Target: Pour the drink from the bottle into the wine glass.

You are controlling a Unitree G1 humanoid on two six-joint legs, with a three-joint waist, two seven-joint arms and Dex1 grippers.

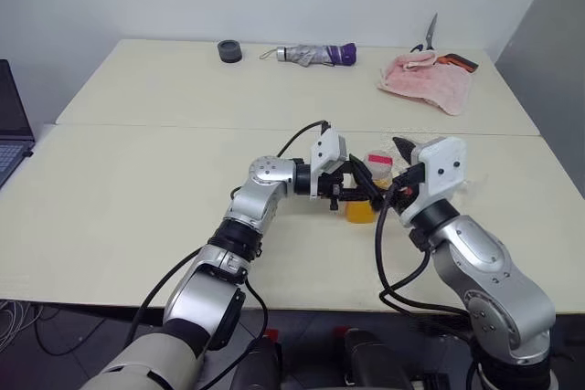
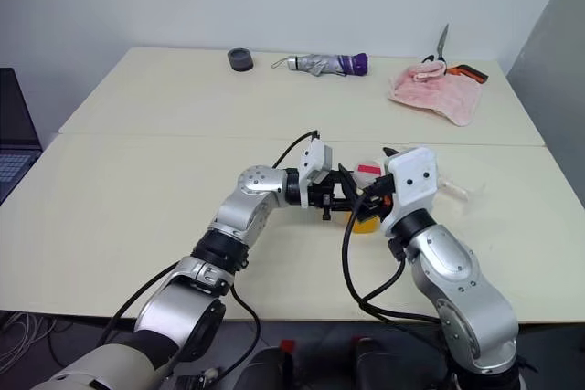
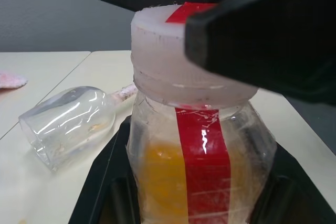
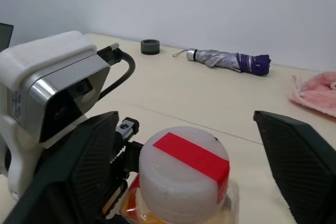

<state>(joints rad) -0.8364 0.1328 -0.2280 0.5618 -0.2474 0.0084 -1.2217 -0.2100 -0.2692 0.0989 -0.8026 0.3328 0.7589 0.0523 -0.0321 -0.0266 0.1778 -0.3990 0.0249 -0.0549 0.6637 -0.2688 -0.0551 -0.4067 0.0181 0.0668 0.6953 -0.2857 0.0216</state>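
The bottle [image 1: 363,202] is held up above the table near the middle, a small clear one with a red strip and orange drink [image 3: 157,177] in its lower part. Its whitish cap [image 4: 184,174] carries a red strip too. My left gripper [image 1: 356,191] reaches in level from the left and is shut on the bottle's body, its black fingers [image 3: 100,182] flanking it. My right gripper [image 4: 184,166] is open and straddles the cap, with one finger [image 4: 73,166] on each side and a gap to the cap. The wine glass [image 3: 68,124] lies on its side on the table just beyond the bottle.
At the back of the table lie a black tape roll [image 1: 229,51], a folded umbrella [image 1: 315,54], a pink towel [image 1: 428,79] and scissors [image 1: 430,36]. A laptop [image 1: 9,125] sits at the far left edge. A seam [image 1: 183,127] runs across the tabletop.
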